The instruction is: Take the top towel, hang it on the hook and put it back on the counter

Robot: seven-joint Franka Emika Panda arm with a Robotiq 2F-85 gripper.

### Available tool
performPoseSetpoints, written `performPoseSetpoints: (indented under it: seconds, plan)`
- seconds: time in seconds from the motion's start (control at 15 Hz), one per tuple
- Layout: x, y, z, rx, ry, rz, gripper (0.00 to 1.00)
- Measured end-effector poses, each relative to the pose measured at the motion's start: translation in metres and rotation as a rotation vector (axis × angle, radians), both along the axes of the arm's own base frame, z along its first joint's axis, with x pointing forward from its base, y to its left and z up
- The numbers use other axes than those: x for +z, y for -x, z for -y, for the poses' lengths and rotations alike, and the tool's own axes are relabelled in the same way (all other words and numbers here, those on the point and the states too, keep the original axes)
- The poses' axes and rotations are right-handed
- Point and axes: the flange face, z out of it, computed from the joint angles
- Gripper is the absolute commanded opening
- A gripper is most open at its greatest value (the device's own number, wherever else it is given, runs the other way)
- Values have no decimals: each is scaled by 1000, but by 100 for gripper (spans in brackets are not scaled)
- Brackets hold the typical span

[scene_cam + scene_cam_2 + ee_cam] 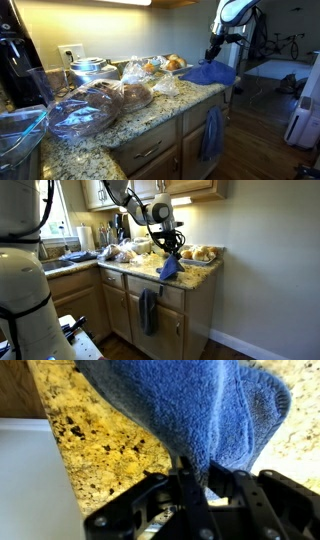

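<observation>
My gripper [207, 478] is shut on the bright royal-blue top towel [190, 405], which hangs from the fingers over the speckled granite counter [95, 445]. In both exterior views the gripper [215, 55] [168, 248] holds the towel [210, 73] [169, 268] at the end of the counter [150, 118] [195, 275]; the towel's lower part drapes on the counter edge. A duller grey-blue towel [211, 132] [148, 310] hangs in front of the cabinets below.
Bagged breads and pastries [125, 95] [200, 253] crowd the counter. A stack of bowls [88, 68] and a coffee maker [20, 60] stand further back. A sink area with another blue cloth [75, 256] lies along the adjoining counter.
</observation>
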Motion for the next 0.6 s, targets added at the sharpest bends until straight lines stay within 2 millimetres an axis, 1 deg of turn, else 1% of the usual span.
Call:
performPoseSetpoints:
  seconds: [0.2, 0.6]
  plan:
    - [-13, 2, 0, 18, 5, -23, 9]
    - [-49, -1, 5, 55, 12, -81, 9]
